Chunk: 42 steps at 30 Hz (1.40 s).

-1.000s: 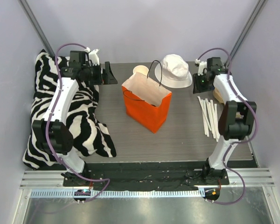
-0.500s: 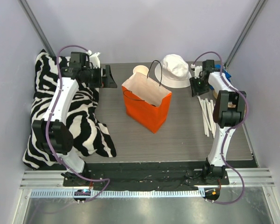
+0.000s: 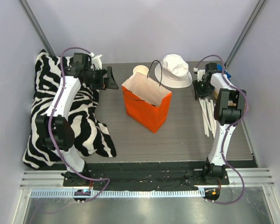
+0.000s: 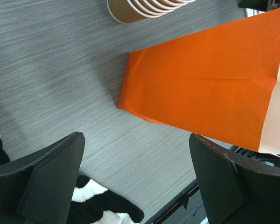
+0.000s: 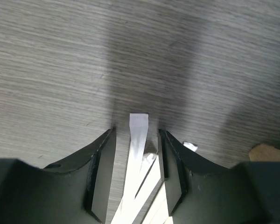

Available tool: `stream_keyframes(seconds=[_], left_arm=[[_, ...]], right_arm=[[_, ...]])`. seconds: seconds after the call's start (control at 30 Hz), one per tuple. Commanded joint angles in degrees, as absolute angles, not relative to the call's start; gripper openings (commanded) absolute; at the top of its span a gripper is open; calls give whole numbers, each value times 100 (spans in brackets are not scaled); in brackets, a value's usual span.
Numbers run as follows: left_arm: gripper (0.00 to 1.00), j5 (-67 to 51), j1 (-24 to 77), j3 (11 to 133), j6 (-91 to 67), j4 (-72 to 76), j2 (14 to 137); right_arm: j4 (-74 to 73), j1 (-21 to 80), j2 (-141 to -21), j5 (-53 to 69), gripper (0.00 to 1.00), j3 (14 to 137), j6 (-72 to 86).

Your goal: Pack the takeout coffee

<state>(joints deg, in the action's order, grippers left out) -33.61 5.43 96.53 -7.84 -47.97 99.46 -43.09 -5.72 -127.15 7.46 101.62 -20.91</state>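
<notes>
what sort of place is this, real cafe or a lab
Most likely a robot lab test cell, not a cafe: plain walls box in a grey table, the left arm and right arm are bolted at its near edge, and the orange paper bag, paper cups and straws look like staged props.

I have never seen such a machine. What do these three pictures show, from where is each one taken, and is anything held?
These are two white robot arms on a grey table. One picture looks down from above; the other two come from a camera on each wrist. Around them lie a zebra-striped cloth, an orange paper bag, a stack of tan paper cups, a white bucket hat and white paper-wrapped straws. The left gripper is open and holds nothing. The right gripper points down with straws between its fingers; whether it pinches them I cannot tell.
</notes>
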Motion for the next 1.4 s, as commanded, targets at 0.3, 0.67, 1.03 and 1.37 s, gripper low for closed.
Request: stream_keyframes(seconds=[0.3,0.67,1.03,1.37], left_arm=[[100,-3419,510,9905,-739,-4895,9905],[100,-3419,510,9835,-536,-5010,9669],[100,-3225,501,9212,-597,-4518,9106],[100,-3349,457,9185,-721,-4368,9088]], right_arm=[[-4219,-413,-12815,844,25,10248,-2224],[-5008,-387,-11525,1950,1,10424,-1697],[-5880,-404,-9273,2847,1,11614,-372],[-4036,278,-9756,3780,1,14405,1783]])
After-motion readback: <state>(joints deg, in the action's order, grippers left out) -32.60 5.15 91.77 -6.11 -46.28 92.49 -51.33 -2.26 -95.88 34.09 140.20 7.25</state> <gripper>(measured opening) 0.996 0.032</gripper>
